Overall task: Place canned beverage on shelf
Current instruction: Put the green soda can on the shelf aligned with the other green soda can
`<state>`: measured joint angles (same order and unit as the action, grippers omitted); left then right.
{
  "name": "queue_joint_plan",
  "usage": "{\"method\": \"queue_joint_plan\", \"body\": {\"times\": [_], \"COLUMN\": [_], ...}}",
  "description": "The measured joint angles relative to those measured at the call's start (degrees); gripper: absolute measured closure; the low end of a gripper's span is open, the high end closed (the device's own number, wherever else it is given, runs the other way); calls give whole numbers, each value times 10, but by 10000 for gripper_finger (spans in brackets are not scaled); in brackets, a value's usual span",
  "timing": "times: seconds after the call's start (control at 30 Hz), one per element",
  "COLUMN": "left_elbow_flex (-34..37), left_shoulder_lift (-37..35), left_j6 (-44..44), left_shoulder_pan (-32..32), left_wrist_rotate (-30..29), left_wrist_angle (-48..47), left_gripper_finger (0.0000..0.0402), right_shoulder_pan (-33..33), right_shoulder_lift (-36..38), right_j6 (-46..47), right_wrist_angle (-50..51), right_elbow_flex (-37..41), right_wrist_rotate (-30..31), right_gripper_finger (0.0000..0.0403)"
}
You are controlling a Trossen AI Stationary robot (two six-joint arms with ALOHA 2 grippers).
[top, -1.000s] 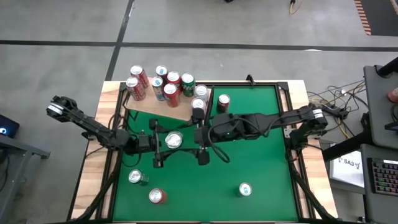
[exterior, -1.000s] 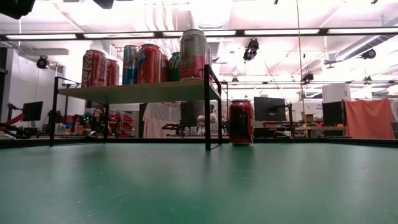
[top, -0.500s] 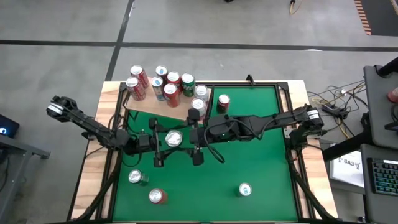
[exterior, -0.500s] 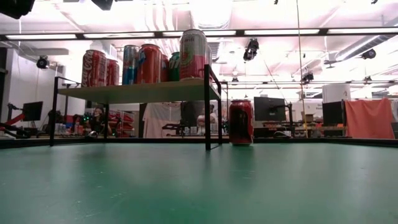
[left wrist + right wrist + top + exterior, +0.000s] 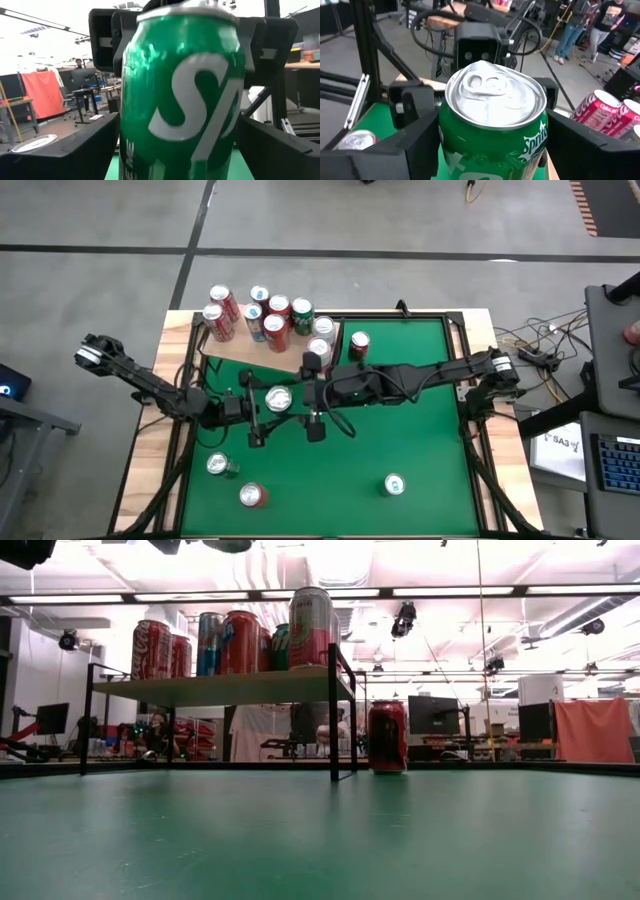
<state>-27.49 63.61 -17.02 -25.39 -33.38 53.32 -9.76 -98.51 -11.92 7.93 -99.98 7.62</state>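
A green Sprite can stands upright in the air above the table's middle, between my two grippers. My right gripper reaches in from the table's right and is shut on it. My left gripper comes from the left, open, with one finger on either side of the same can. The shelf, a pale wood board on dark legs, stands at the far left and carries several cans. In the low view the shelf shows, and both grippers are above the picture. My right gripper pinches the can's side wall between its two fingers, below the rim. The fingers lie level and come from the table's right, one on the near side and one on the far side. The can stays upright, top up, clear of the table.
A dark red can stands on the green table just right of the shelf's end panel. Three more cans stand near the front edge. People stand in the room beyond.
My right gripper has edged a little toward the table's left, closer around the green can. The can has stayed upright in the same place in the air.
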Motion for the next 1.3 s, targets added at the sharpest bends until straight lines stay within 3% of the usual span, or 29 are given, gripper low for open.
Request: {"method": "queue_joint_plan", "body": {"times": [0.33,0.7,1.0,1.3], "left_elbow_flex": [-11,-10,-10,-9], "left_shoulder_lift": [-3,-28,-160,-278], "left_j6": [-24,-29,-119,-155], "left_shoulder_pan": [0,-1,-12,-12], "left_wrist_rotate": [-3,-71,-102,-156], "left_wrist_angle": [-7,-32,-139,-253], "left_gripper_finger": [36,9,14,15], "right_shoulder_pan": [1,3,10,23], "right_shoulder_lift": [7,13,14,10], "right_j6": [1,-1,19,100], "right_wrist_angle": [7,71,119,53], "right_elbow_flex": [-4,-62,-102,-56], "right_wrist_rotate": [-1,15,58,107], "right_gripper_finger": [115,115,115,113]}}
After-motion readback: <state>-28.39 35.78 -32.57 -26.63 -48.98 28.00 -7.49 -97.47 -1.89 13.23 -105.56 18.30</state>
